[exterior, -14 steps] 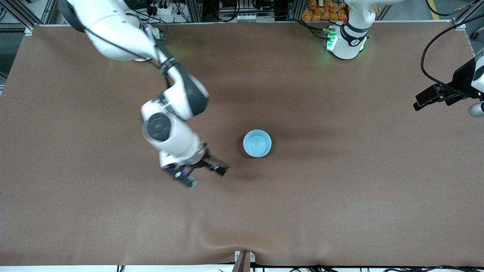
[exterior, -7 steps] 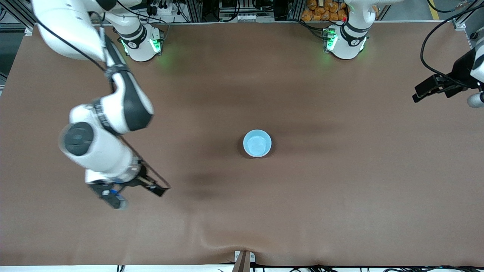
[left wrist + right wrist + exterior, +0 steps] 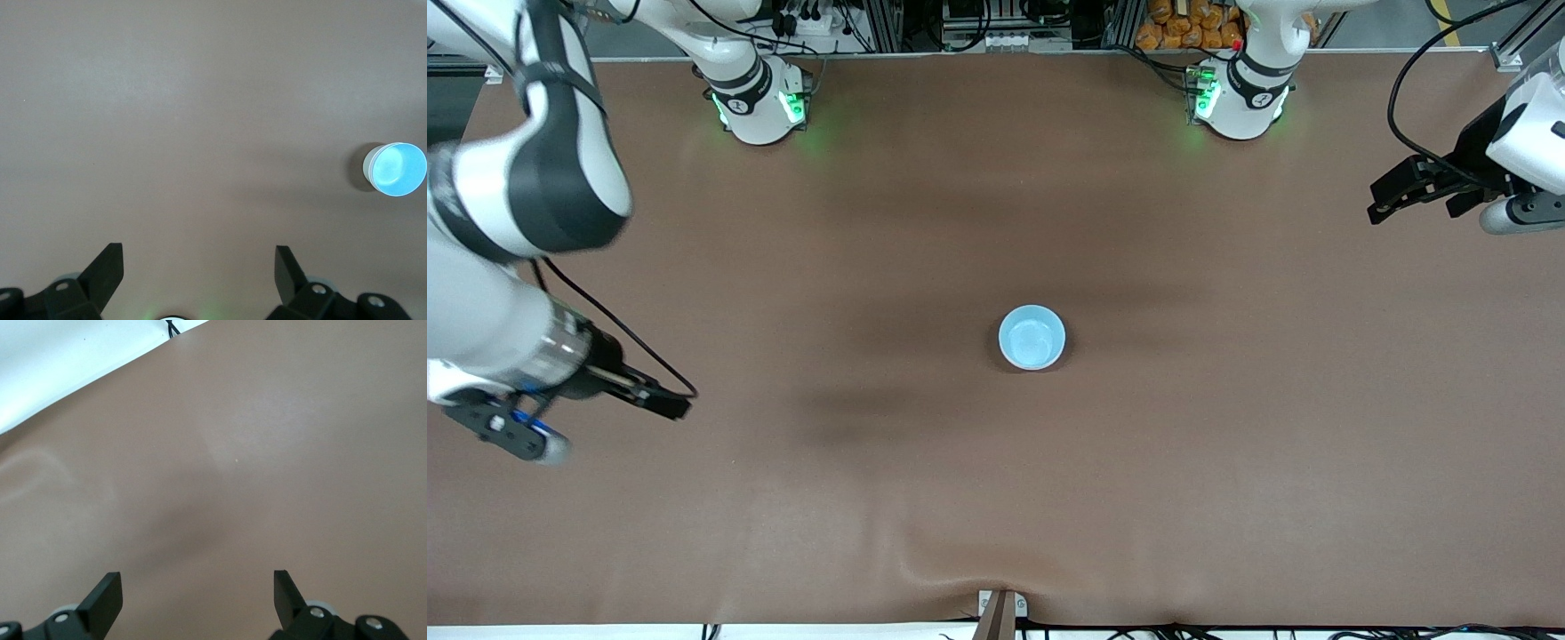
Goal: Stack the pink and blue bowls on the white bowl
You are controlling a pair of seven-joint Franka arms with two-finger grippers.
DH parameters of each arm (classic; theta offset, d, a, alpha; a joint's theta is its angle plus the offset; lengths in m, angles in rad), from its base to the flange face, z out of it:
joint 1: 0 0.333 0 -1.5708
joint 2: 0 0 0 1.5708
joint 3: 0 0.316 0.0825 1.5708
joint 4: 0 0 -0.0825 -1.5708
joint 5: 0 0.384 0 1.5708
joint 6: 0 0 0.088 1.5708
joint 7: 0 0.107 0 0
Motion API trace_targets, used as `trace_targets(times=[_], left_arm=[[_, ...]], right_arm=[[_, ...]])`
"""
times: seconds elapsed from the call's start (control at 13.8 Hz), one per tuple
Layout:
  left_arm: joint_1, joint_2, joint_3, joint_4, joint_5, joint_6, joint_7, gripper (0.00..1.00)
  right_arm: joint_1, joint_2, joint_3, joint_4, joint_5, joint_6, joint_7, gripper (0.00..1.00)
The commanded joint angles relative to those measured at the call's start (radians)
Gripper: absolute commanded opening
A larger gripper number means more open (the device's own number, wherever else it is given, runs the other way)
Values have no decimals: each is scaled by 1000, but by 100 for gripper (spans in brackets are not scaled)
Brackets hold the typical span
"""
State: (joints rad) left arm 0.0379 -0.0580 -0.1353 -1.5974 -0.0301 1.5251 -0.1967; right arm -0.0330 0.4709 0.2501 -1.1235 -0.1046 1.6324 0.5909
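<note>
Now the blue bowl point(image 3: 1032, 337) sits on top of a stack in the middle of the brown table point(image 3: 996, 498). In the left wrist view its pale outer wall point(image 3: 368, 162) shows, so another bowl is under it; I cannot tell its color or how many are there.

Up in the air over the right arm's end of the table is the right gripper point(image 3: 654, 402). Its jaws are wide apart and hold nothing.

Over the left arm's end of the table is the left gripper point(image 3: 1400, 188). Its jaws are wide apart too, with nothing between them. The stack is well apart from both grippers.
</note>
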Motion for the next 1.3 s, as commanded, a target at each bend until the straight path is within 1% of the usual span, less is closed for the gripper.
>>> trace_targets(times=[0.0, 0.07, 0.22, 0.29, 0.43, 0.51, 0.58, 0.65, 0.8, 0.87, 0.94, 1.01, 1.23], left_arm=[[10, -23, 2, -4, -7, -32, 22, 100], [10, -22, 6, -1, -7, -33, 22, 100], [10, -19, 8, 2, -7, -33, 29, 100], [8, -17, 8, 2, -7, -33, 29, 100], [8, -14, 8, 2, -5, -33, 29, 100], [8, -13, 8, 2, -5, -31, 29, 100], [8, -11, 8, -1, -5, -31, 29, 100], [8, -11, 8, -2, -5, -31, 29, 100], [8, -11, 8, -1, -5, -31, 28, 100], [8, -10, 8, -1, -5, -31, 28, 100], [8, -9, 8, -1, -5, -31, 28, 100], [8, -11, 9, -1, -2, -31, 28, 100], [5, -14, -3, -2, 33, -29, 28, 100]], right_arm=[[-10, -128, 5, -35, -15, -112, -243, 100], [-8, -167, -17, -36, -12, -167, -325, 100], [-12, -225, -31, -45, -11, -238, -368, 100], [-15, -260, -32, -73, -10, -258, -379, 100], [-12, -375, -38, -210, -12, -241, -390, 100], [-12, -432, -41, -293, -12, -205, -408, 100], [-12, -469, -55, -346, -11, -178, -449, 100], [-8, -483, -71, -363, -10, -175, -494, 100], [-12, -486, -87, -371, -4, -183, -510, 100], [-8, -488, -110, -374, 15, -175, -514, 100], [-8, -491, -139, -375, 61, -174, -517, 100], [-5, -495, -155, -377, 69, -175, -519, 100], [8, -485, -155, -362, 63, -177, -522, 100]])
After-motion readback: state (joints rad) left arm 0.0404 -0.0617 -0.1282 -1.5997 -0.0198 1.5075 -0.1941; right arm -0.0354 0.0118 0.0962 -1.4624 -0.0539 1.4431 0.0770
